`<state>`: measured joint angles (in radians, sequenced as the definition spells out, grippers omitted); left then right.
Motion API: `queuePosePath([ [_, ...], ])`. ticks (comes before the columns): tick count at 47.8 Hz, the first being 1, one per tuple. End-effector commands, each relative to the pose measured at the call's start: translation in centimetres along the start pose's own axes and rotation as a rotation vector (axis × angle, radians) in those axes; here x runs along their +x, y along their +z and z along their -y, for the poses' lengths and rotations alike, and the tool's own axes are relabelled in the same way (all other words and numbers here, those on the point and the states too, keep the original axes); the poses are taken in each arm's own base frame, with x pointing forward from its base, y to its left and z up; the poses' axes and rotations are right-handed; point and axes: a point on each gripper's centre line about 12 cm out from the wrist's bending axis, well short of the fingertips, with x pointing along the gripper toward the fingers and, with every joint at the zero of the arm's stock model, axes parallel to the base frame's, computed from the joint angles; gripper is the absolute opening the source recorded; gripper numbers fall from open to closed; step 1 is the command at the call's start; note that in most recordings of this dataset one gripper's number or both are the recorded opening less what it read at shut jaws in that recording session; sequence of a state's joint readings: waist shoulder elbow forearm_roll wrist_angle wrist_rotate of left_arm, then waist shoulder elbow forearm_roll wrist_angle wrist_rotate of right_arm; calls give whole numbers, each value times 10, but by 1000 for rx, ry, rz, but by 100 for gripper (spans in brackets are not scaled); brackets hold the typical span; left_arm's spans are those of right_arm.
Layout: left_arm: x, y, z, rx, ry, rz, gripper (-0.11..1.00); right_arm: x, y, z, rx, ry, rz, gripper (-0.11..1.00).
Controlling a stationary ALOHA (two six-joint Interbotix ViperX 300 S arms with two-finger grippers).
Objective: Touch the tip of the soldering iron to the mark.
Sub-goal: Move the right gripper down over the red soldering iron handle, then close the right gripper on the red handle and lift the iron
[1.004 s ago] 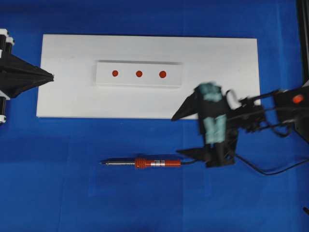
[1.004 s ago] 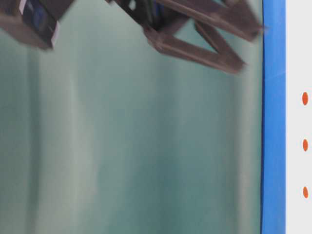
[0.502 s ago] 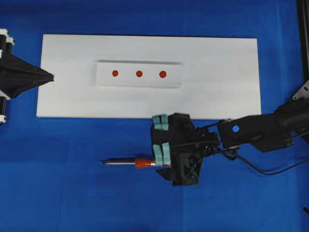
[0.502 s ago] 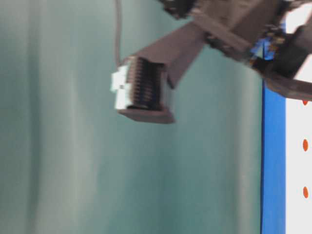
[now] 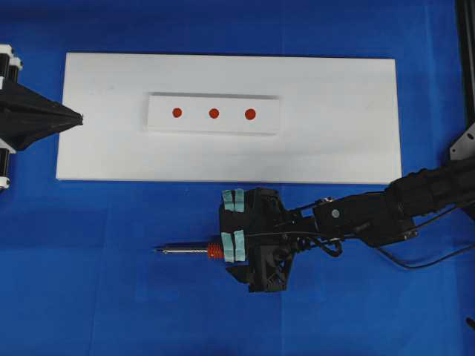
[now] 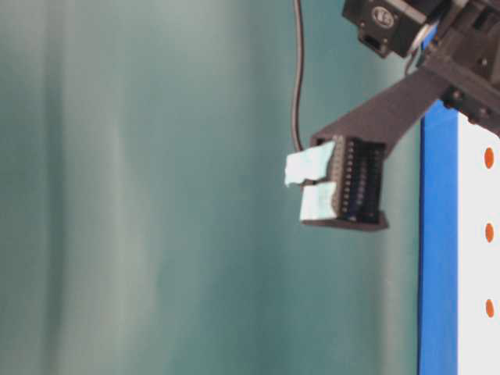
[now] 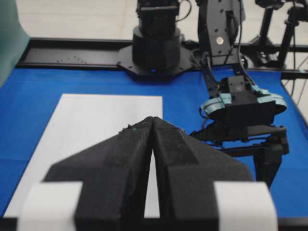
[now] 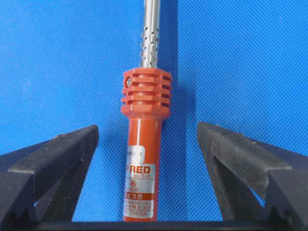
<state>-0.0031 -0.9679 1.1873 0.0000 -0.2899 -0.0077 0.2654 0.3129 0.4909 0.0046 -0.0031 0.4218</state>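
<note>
Three red dots (image 5: 214,113) sit in a row on a raised white strip (image 5: 214,114) atop my flat white board (image 5: 223,156). Below that board, on blue cloth, lies the soldering iron (image 8: 144,159), its ribbed red plastic handle between my right gripper (image 8: 147,144)'s wide-spread jaws, untouched. My left gripper (image 7: 152,139)'s wedge-shaped jaws are pressed together, holding nothing.

Arms: matte black, with black cables.
Right fingers (image 5: 239,200): black, teal tape pads.
Left fingers (image 7: 122,178): black, white tape patches.
</note>
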Motion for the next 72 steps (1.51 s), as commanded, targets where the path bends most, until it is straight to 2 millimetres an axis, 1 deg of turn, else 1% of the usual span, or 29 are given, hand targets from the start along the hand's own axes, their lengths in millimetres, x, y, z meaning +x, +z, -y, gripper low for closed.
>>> queuePosePath([
  [1,1,4,-1,2,4,11,0,-5,10,-7,4,18,32,79],
  [4,1,4,-1,2,4,11,0,-5,9,-6,3,16,28,65],
  [10,1,4,-1,2,6,11,0,-6,7,-5,0,12,18,27],
  [13,1,4,-1,2,6,11,0,-6,7,-6,-1,15,23,13],
  [15,1,3,-1,2,4,9,0,-6,8,-6,-2,16,27,7],
  [25,1,4,-1,0,4,11,0,-7,9,-6,-3,16,28,6],
  [29,1,3,-1,0,6,9,0,-14,14,-9,-2,21,38,6],
  [37,1,3,-1,0,4,8,0,-48,35,-18,-5,31,59,6],
  [42,1,3,-1,0,4,8,0,-81,51,-23,-17,27,65,6],
  [48,1,3,-1,-4,6,11,0,-115,66,-26,-38,14,69,6],
  [49,1,3,-1,-6,4,9,0,-117,67,-27,-39,14,70,6],
  [50,1,3,-1,-7,6,9,0,-124,69,-28,-43,11,69,6],
  [53,1,3,-1,-7,4,9,0,-137,73,-29,-49,3,64,6],
  [57,1,3,-1,-9,6,11,0,-151,78,-30,-62,-9,59,6],
  [62,1,2,-1,-15,4,8,0,-155,80,-30,-71,-16,59,6],
  [72,1,2,-1,-15,4,6,0,-152,80,-28,-90,-29,57,6],
])
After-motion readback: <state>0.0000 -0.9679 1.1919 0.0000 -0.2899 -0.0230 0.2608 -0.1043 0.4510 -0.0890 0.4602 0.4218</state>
